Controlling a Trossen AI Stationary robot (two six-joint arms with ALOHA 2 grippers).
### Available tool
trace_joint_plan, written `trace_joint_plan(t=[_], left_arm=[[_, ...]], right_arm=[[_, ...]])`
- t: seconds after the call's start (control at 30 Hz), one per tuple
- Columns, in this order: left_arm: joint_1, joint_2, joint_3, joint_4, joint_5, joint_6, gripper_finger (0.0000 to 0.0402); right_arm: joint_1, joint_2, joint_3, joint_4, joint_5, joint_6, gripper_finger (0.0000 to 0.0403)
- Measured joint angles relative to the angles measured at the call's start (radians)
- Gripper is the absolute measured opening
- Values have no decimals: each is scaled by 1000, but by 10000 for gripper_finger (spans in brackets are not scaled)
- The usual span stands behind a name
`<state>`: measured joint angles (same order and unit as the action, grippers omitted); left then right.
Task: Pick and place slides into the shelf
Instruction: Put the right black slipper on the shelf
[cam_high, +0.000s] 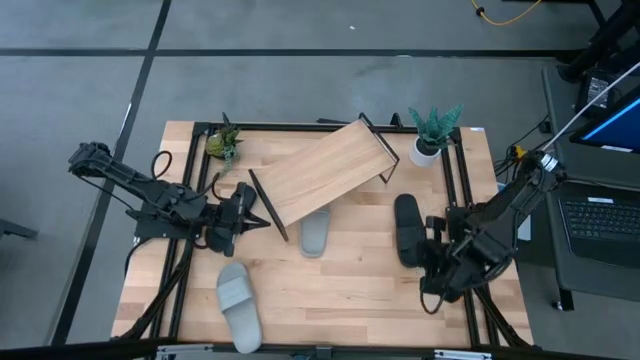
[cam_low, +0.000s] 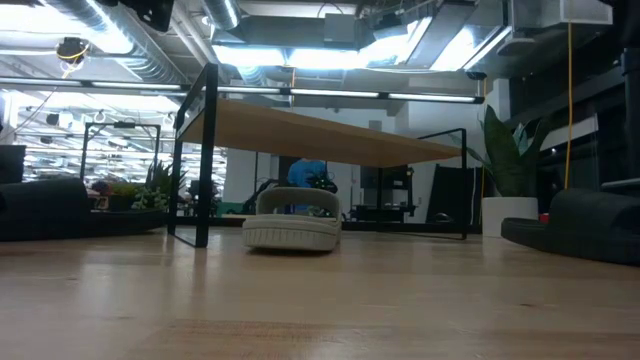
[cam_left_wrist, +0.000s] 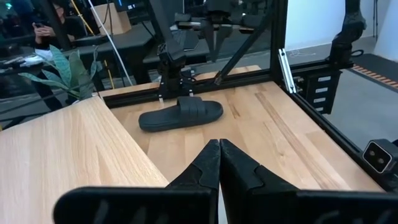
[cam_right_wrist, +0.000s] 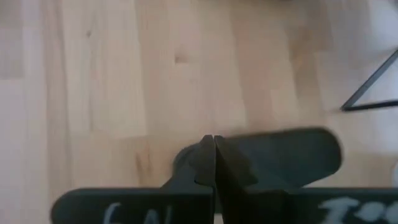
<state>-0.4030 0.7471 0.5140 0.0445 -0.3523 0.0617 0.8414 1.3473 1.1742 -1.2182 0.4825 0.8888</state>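
Observation:
The shelf (cam_high: 330, 170), a light wood board on a thin black wire frame, stands tilted at the table's far middle. One grey slide (cam_high: 315, 232) lies with its far end under the shelf's near edge; the low view shows this slide (cam_low: 292, 225) beneath the board (cam_low: 330, 135). A second grey slide (cam_high: 238, 305) lies near the front left. A black slide (cam_high: 408, 230) lies flat at the right. My left gripper (cam_high: 262, 222) is shut beside the shelf's left corner. My right gripper (cam_right_wrist: 213, 146) is shut above the black slide (cam_right_wrist: 286, 155).
A small plant (cam_high: 225, 143) stands at the far left corner and a potted plant in a white pot (cam_high: 432, 130) at the far right. Black frame rails (cam_high: 465, 190) run along the table's sides. Bare wood lies between the slides at the front middle.

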Motion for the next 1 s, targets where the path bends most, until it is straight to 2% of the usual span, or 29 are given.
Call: trace_joint_plan(t=[0.27,0.43,0.73,1.0], left_arm=[[0,0,0,-8,1,0,0],[0,0,0,-8,1,1,0],[0,0,0,-8,2,2,0],[0,0,0,-7,2,3,0]], right_arm=[[94,102,17,-54,-10,224,1],[108,161,16,-151,-12,339,3],[108,261,16,-223,-12,342,13],[101,342,16,-221,-12,360,27]])
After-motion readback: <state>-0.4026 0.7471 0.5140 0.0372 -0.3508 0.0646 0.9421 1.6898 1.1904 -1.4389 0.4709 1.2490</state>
